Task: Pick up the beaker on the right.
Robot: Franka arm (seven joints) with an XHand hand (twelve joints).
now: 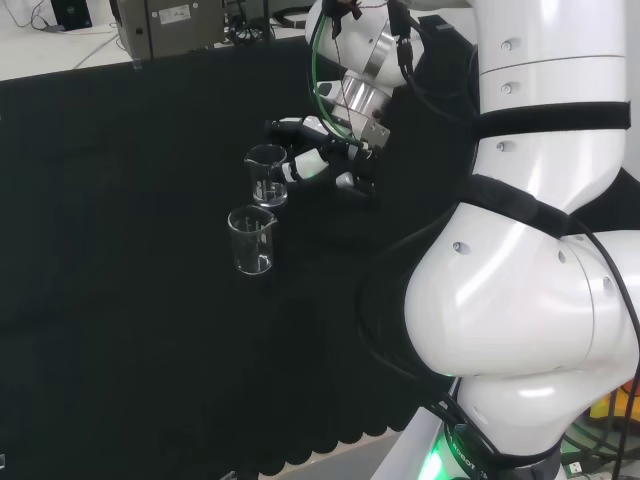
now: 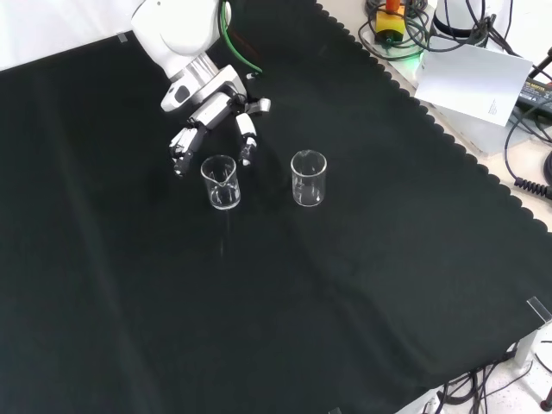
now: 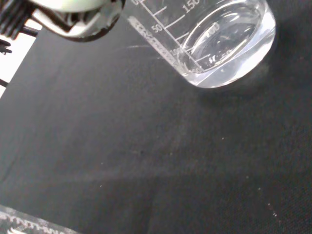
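Bright even room light; black cloth (image 2: 345, 302) soaks up shadows. Glare on the arm's white links (image 1: 520, 300). Wrist view: blurred hand (image 3: 73, 17).

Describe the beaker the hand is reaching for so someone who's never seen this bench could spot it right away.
Start at the white arm's hand near the top of the front view, over the black cloth. Just below its fingertips stands a small clear beaker, upright and holding a little clear liquid. A second, similar beaker stands to its right in that view, apart from the hand; the one you want is the one right at the fingers.
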